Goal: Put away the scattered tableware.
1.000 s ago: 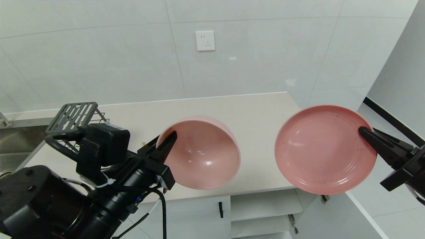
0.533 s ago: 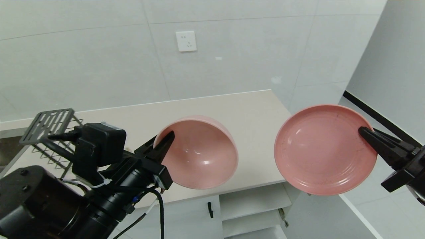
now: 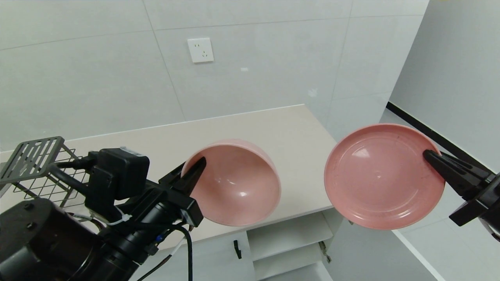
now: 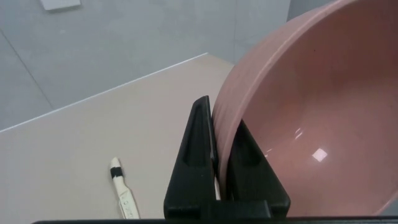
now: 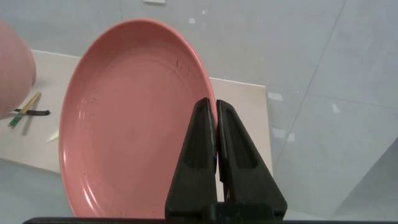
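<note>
The left gripper point(image 3: 197, 166) is clamped on the rim of the pink bowl point(image 3: 240, 187), one finger inside and one outside, holding it tipped on edge above the counter point(image 3: 254, 125). The right gripper point(image 3: 429, 157) pinches the rim of the pink plate point(image 3: 379, 175) the same way — out past the counter's end, its face toward the robot. Both pieces look stiff, light and glossy (probably plastic or melamine), so a rim pinch should carry them, though the slick surface may let them pivot in the jaws — slow wrist turns seem wise. Chopsticks point(image 5: 25, 109) and a white utensil point(image 4: 122, 190) lie on the counter.
</note>
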{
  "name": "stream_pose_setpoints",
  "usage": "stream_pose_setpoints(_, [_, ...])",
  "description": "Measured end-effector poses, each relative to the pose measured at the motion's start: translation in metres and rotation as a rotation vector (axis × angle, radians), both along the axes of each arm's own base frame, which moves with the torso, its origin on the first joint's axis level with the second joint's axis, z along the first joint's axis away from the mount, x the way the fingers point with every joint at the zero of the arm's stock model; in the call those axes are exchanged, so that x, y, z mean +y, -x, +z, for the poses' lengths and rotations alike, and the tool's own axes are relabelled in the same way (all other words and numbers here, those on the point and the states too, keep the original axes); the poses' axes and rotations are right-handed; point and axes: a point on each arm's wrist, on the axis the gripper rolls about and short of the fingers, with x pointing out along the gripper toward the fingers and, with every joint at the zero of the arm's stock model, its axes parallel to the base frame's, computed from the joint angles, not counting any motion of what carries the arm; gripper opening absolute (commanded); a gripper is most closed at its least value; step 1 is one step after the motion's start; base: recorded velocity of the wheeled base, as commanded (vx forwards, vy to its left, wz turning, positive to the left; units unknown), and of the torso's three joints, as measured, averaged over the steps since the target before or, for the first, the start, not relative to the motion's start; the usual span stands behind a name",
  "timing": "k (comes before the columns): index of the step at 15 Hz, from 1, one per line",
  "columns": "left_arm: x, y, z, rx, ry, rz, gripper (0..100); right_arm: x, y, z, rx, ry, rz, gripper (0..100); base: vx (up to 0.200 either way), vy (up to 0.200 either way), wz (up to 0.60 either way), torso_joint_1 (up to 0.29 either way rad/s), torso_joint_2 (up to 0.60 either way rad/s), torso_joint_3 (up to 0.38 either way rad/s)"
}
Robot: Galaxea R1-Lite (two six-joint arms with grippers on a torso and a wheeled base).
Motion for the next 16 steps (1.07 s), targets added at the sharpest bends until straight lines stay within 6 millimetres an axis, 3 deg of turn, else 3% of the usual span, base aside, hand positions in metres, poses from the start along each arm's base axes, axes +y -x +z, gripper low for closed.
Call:
stream_pose_setpoints(9, [-0.005, 0.013, -0.014, 0.051, -0.043, -0.06, 0, 0.001, -0.001, -0.01, 0.05, 0.016, 0.003, 0, 0.0, 0.0, 0.0, -0.022, 0.05, 0.022])
stream_pose_setpoints(16, [-0.013, 0.02, -0.023, 0.086, -0.073, -0.108, 0, 0.001, -0.002, -0.015, 0.077, 0.025, 0.003, 0, 0.0, 0.0, 0.0, -0.131, 0.27, 0.132])
